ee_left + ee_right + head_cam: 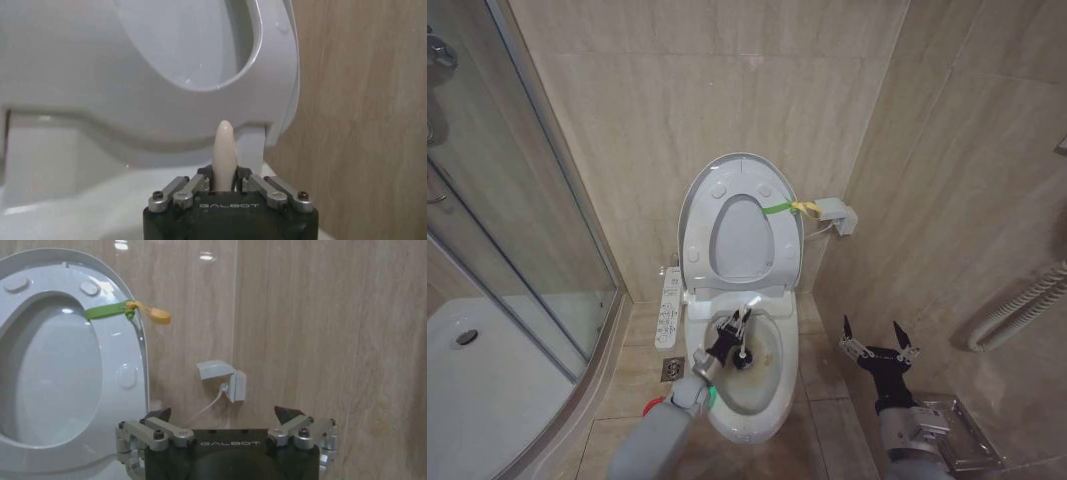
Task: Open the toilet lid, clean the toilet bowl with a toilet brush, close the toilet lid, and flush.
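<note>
- Stage shown: scrubbing. The large glossy white oval toilet lid (740, 190) stands raised against the tiled wall, with the ring-shaped white seat (739, 232) raised in front of it; a green-and-yellow strap (789, 208) is tied at the lid's edge.
- Left claw (733, 336): reached down over the elongated white ceramic toilet bowl (745, 405), closed on the thin white stick handle of the toilet brush (223, 152). In the left wrist view the handle rises straight between the fingers, gripped near its top end.
- The brush's working end sits near the dark outlet; whether it touches the ceramic cannot be told.
- Right claw (879, 347): idle to the right of the bowl, well apart from it, fingers spread wide and holding nothing.
- Target: a brownish-yellow stain (772, 350) on the bowl's inner wall, on the right side, just beside the brush.
- Doing the step well, as judged: press the brush head to the stained wall and sweep along its curve; keep the handle tilt steady so it does not slip in the grip.
- Keep the wrist clear of the bowl rim and of the raised seat behind.
- Risk: the long white button panel (670, 305) lies near the left arm; avoid brushing it.
</note>
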You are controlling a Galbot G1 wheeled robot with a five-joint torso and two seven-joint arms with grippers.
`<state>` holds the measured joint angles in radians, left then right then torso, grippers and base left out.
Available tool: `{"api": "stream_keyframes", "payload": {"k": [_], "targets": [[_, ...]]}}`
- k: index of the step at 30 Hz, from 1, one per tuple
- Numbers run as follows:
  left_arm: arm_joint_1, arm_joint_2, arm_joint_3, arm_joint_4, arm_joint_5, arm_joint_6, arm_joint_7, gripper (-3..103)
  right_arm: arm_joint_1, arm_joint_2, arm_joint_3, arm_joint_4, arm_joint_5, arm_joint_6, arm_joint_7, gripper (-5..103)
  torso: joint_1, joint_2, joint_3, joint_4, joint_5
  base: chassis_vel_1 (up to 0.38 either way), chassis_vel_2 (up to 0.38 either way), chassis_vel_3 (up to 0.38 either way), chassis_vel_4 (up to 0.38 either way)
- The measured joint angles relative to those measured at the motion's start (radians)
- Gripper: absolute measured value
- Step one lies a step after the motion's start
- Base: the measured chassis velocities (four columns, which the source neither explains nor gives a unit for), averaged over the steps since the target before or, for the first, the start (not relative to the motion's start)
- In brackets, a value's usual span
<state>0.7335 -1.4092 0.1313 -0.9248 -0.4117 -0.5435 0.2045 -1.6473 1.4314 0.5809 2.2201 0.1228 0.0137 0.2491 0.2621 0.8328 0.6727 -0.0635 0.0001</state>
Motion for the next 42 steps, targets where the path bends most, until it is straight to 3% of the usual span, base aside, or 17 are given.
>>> {"api": "stream_keyframes", "payload": {"k": [12, 32, 42], "targets": [[0.028, -0.006, 0.023, 0.022, 0.036, 0.000, 0.014, 22, 0.000, 0.000, 0.000, 0.000, 0.000, 0.000, 0.000, 100, 0.000, 0.000, 0.000, 0.0000, 0.0000, 0.000, 0.000, 0.000, 0.000], [0.001, -0.084, 0.082, -0.104, 0.084, -0.027, -0.037, 22, 0.000, 0.000, 0.000, 0.000, 0.000, 0.000, 0.000, 100, 0.000, 0.000, 0.000, 0.0000, -0.0001, 0.000, 0.000, 0.000, 0.000], [-0.024, -0.084, 0.069, -0.050, 0.084, -0.035, -0.028, 22, 0.000, 0.000, 0.000, 0.000, 0.000, 0.000, 0.000, 100, 0.000, 0.000, 0.000, -0.0002, -0.0002, 0.000, 0.000, 0.000, 0.000]]}}
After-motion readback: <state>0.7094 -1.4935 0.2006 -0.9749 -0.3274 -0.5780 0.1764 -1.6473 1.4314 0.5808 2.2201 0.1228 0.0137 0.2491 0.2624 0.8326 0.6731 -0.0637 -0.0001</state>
